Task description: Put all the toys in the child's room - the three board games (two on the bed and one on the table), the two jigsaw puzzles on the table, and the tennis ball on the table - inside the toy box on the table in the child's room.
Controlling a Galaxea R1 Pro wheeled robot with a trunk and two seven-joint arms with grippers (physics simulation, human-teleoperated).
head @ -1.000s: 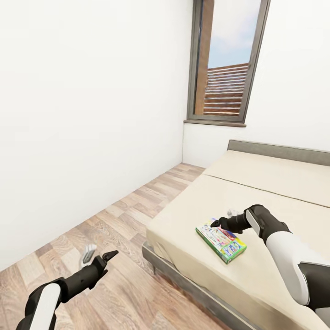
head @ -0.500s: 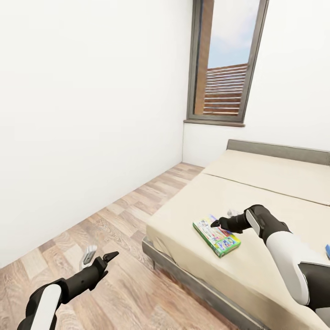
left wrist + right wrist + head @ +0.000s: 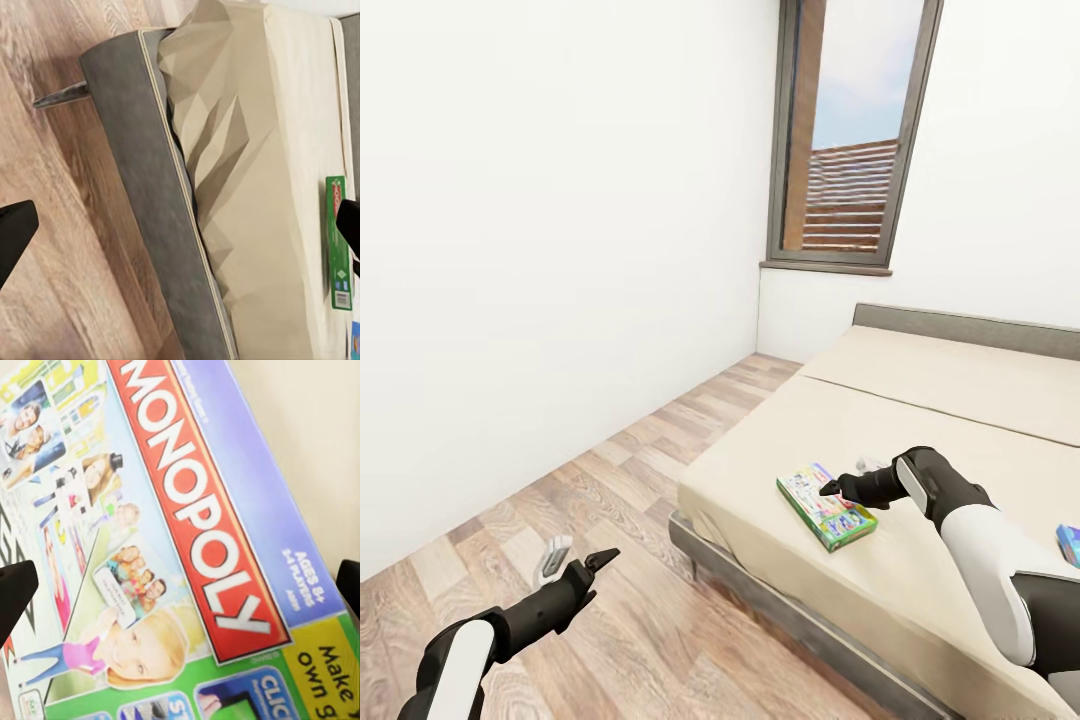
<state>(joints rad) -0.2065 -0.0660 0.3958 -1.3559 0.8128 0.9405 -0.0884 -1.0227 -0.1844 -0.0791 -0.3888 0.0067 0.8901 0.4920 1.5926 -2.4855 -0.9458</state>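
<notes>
Right claw (image 3: 843, 482) is hovering over the middle of a board game (image 3: 825, 506) lying flat on the bed (image 3: 920, 420), close to the mattress edge nearest the floor; its fingers are standing apart, with only the dark tips (image 3: 16, 592) showing at the two sides of the right wrist view, so the claw is reading as open and is not gripping the box; whether a tip is touching the lid cannot be told from the head view. The lid is showing red "MONOPOLY" lettering in the right wrist view, with green and yellow panels below it. A second board game (image 3: 1069, 544) is peeking in at the right edge of the head view, further along the bed, well apart from the first; only a blue and green corner is visible.

Left claw (image 3: 573, 560) is hanging over the wood floor (image 3: 610, 520) beside the bed frame, fingers spread and holding nothing. The left wrist view is looking across the grey frame and rumpled mattress side to the green edge of the first game. A tall window (image 3: 850, 140) is standing in the white wall beyond the bed.
</notes>
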